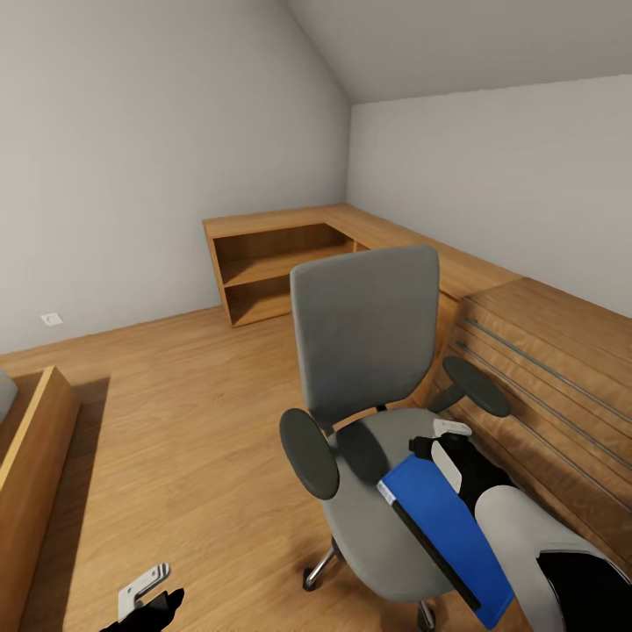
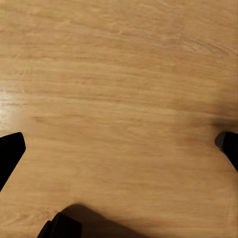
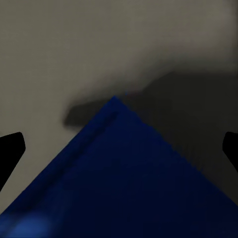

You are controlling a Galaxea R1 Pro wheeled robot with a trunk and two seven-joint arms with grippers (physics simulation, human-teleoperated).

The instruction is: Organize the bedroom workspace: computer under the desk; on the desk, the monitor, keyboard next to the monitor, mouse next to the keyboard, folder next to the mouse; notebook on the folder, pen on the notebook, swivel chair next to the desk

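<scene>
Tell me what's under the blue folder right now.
The folder lies on the swivel chair, on the grey seat, with the right gripper at its upper end. A shadow falls on the seat. The seat patch beneath it is covered.

A corner of the blue folder is pointing away from the camera on a grey seat surface, with a dark shadow there, while the right pincer's black fingertips are showing at both edges.

Plain grey walls meet a sloped ceiling; wood floor, far corner shelving, drawer chest right.
</scene>
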